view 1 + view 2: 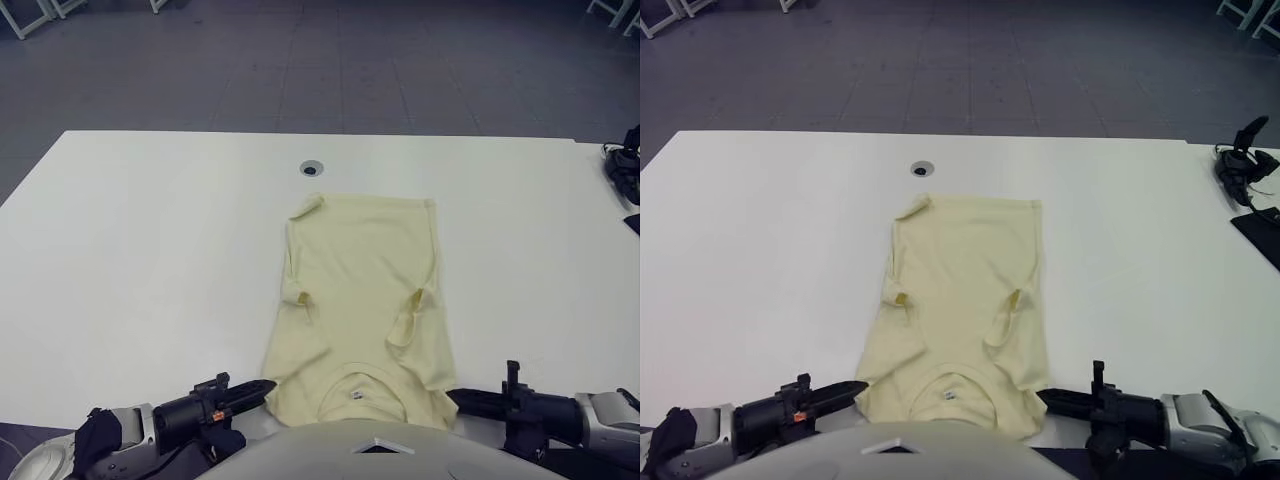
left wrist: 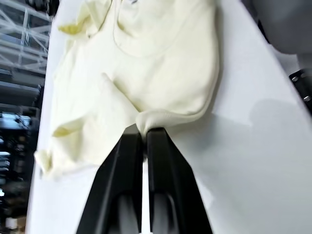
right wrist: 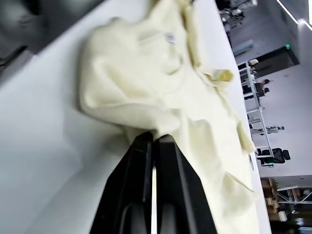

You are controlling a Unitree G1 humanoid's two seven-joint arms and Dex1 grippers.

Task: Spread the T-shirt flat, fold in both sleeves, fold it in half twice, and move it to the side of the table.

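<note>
The left gripper's fingers (image 2: 119, 168) stand all but shut, a thin slit between them, and their tips pinch a gathered point of cloth at the T-shirt's (image 1: 360, 290) near left shoulder corner. The right gripper's fingers (image 3: 139, 168) are as tightly closed, and a fold of the near right shoulder corner seems nipped at their tips, though bunched fabric covers the very ends.

The white table (image 1: 150, 250) carries everything. The pale yellow T-shirt lies lengthwise on it near the middle of the near edge, collar (image 1: 362, 380) toward that edge and hem toward the far edge. Both sleeves are turned inward onto the body, one cuff (image 1: 300, 297) on the left, the other (image 1: 420, 300) on the right. The strip of shirt nearest the table's edge is hidden in the head views.

The left gripper (image 1: 264, 385) and right gripper (image 1: 455, 397) lie low along the near edge, one at each side of the collar end, pointing toward each other.

A round grommet (image 1: 311, 168) sits just beyond the hem. Dark gear (image 1: 625, 165) at the right edge is cut off and hard to make out.
</note>
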